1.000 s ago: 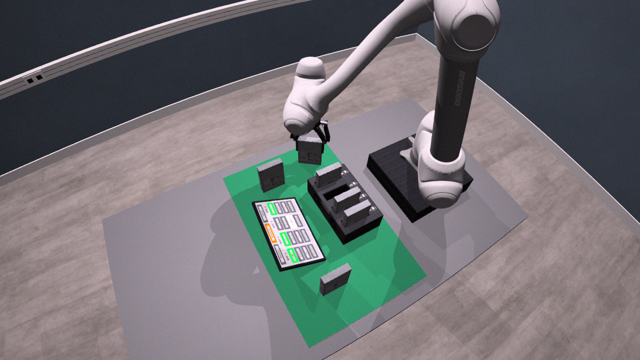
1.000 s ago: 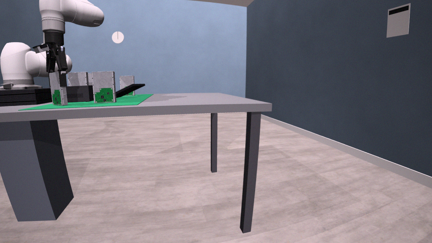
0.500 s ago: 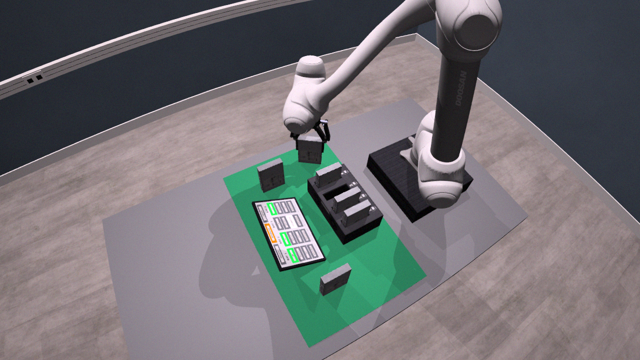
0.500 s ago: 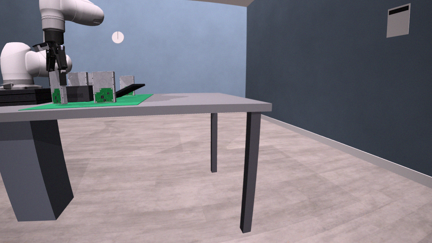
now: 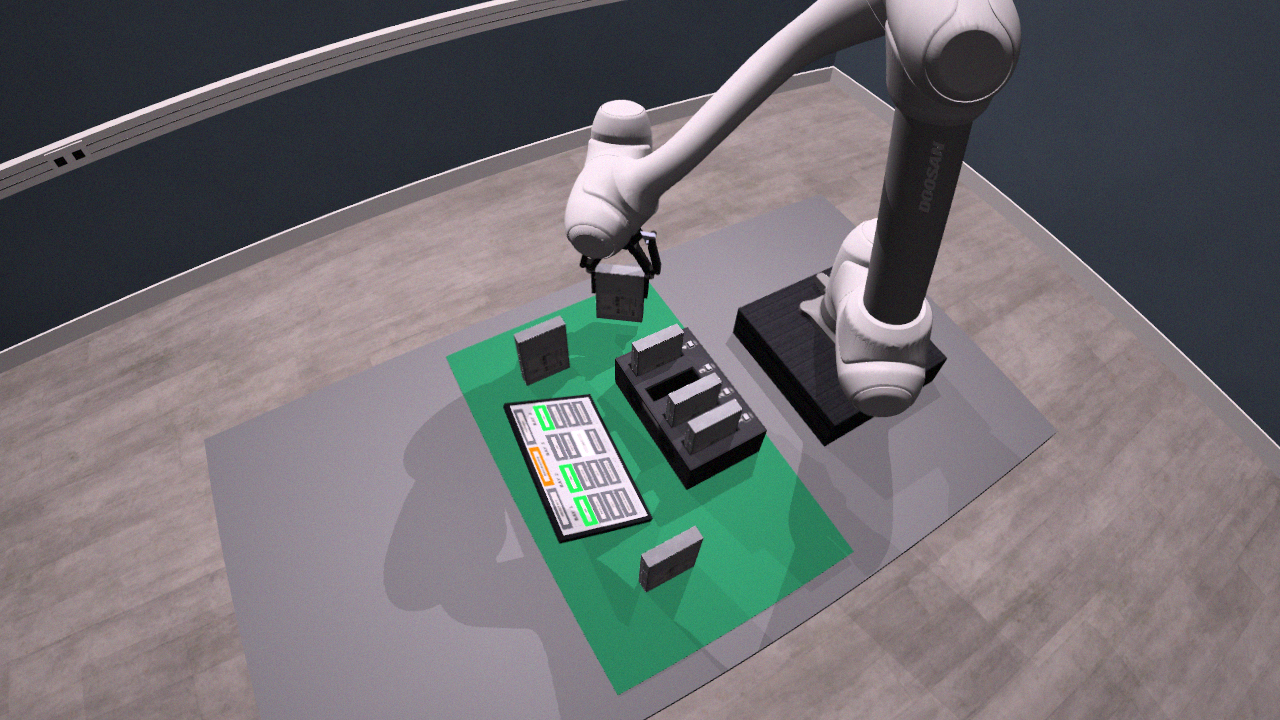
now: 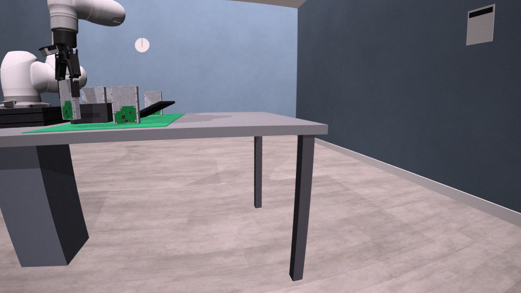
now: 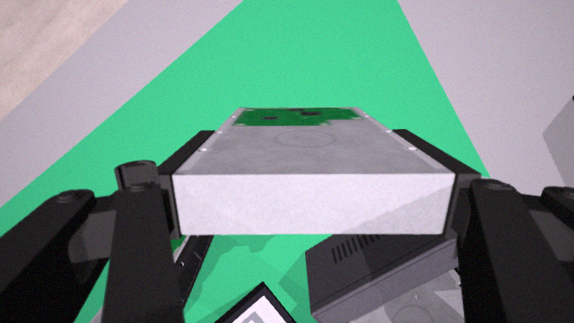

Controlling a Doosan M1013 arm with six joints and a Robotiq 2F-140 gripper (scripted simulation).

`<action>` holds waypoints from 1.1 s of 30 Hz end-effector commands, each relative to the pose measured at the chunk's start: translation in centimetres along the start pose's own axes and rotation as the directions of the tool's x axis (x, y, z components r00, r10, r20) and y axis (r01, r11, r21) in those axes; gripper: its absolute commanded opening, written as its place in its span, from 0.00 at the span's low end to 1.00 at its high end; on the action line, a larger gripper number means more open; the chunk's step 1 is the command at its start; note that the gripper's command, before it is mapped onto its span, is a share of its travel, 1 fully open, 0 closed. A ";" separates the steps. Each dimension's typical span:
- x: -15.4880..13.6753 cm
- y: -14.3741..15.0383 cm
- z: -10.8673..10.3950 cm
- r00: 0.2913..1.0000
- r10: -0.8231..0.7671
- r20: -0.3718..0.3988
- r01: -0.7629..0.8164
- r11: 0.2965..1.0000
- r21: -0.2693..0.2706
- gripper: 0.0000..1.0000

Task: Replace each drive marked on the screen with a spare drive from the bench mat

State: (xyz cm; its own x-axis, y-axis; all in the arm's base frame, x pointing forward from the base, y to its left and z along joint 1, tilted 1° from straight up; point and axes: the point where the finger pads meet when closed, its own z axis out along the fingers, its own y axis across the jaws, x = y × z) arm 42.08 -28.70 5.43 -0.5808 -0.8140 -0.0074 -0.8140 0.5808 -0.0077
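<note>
My gripper (image 5: 620, 287) (image 6: 68, 87) (image 7: 302, 152) is shut on a grey drive (image 5: 619, 302) (image 6: 66, 95) (image 7: 309, 206), upright, its green board at the lower end, a little above the green mat (image 5: 644, 644) (image 6: 160, 122) (image 7: 323, 54) behind the dock. The dark dock (image 5: 729, 458) (image 6: 95, 113) (image 7: 341, 278) stands on the mat. It holds three drives (image 5: 659, 352) (image 5: 695, 402) (image 5: 714, 427); the second bay (image 5: 673, 384) from the far end is empty. Two more drives (image 5: 542, 352) (image 5: 671, 560) stand on the mat. The screen (image 5: 599, 447) shows three green boxes and one orange box; its text is too small to read.
The tilted screen lies between the two standing drives, beside the dock. The robot's black base plinth (image 5: 792, 367) (image 6: 21, 115) is on the dock's other side. The grey table (image 5: 304, 501) (image 6: 255, 125) surrounds the mat.
</note>
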 end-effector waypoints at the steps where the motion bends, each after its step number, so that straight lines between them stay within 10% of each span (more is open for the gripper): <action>1: 0.0 -0.1 -0.9 1.000 0.000 0.000 0.000 1.000 0.001 0.10; 33: 0.0 0.0 -10.9 1.000 0.000 0.000 0.000 1.000 0.001 0.10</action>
State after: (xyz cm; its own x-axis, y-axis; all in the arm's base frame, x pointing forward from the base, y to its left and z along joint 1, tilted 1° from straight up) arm 41.97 -28.71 15.51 -0.5808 -0.8140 -0.0074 -0.8140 0.5809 -0.0078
